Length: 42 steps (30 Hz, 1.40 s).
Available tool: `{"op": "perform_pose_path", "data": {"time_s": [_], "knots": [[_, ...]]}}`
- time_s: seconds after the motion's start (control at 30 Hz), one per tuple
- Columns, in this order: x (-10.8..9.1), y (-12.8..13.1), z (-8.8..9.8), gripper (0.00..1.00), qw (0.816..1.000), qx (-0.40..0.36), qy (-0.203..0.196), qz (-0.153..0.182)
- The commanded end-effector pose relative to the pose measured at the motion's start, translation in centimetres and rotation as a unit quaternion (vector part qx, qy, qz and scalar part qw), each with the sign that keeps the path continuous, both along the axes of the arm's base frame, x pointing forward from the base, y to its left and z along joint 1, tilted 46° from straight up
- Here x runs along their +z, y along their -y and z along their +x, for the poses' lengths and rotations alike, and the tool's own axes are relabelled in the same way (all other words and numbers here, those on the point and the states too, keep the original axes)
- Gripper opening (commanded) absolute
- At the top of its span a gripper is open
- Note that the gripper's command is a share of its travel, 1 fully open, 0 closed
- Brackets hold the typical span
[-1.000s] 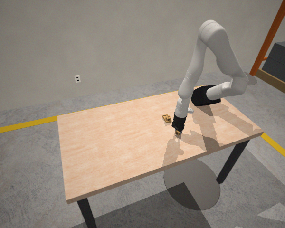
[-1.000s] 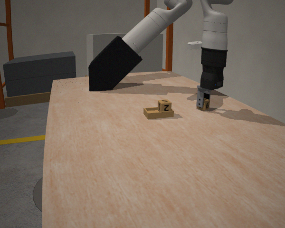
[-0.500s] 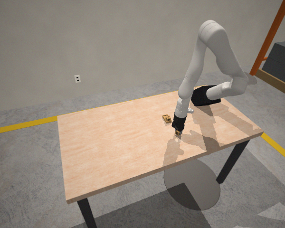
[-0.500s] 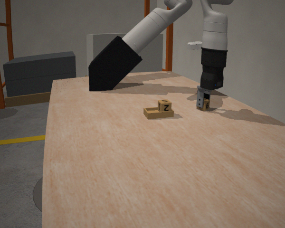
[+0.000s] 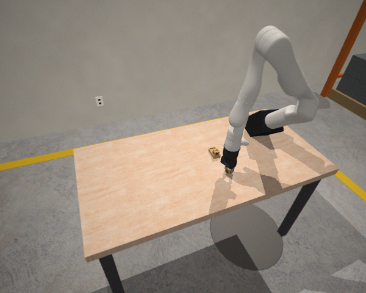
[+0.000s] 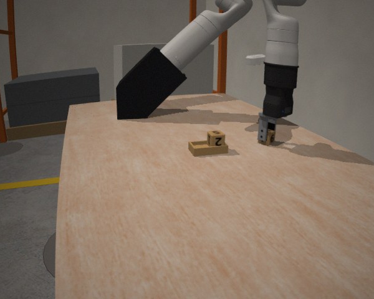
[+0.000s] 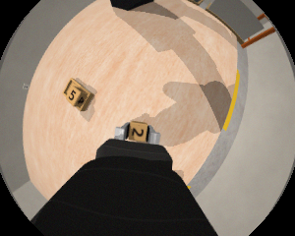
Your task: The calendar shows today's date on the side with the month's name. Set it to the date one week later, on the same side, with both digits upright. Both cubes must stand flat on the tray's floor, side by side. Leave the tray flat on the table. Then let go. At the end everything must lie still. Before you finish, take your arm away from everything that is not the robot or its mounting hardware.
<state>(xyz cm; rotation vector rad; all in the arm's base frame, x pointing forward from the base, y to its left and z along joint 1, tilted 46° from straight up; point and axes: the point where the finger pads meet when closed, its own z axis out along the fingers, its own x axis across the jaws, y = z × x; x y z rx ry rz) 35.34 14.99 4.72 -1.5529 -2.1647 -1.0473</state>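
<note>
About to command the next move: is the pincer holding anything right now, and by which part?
Yes: the pincer is shut on a number cube, gripped by two opposite side faces, low at the table.

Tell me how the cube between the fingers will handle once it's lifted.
The cube looks rigid and wooden, so it probably won't deform in the gripper. Its flat faces should keep it from rolling when set down. Being small, it is likely light, though smooth faces could slip.
</note>
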Motion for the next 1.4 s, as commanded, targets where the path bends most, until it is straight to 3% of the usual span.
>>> {"op": "perform_pose_path", "data": {"time_s": [0.0,0.73,0.77,0.93,0.97,1.1,1.23,1.37], "knots": [[-0.04,-0.1,0.14,0.57,1.0,0.003,0.005,-0.002],[-0.04,-0.1,0.14,0.57,1.0,0.003,0.005,-0.002],[-0.04,-0.1,0.14,0.63,1.0,0.003,0.005,-0.002],[-0.04,-0.1,0.14,0.69,1.0,0.003,0.005,-0.002],[-0.04,-0.1,0.14,0.75,1.0,0.003,0.005,-0.002],[-0.04,-0.1,0.14,0.75,1.0,0.003,0.005,-0.002],[-0.04,-0.1,0.14,0.87,1.0,0.003,0.005,-0.002],[-0.04,-0.1,0.14,0.87,1.0,0.003,0.005,-0.002]]}}
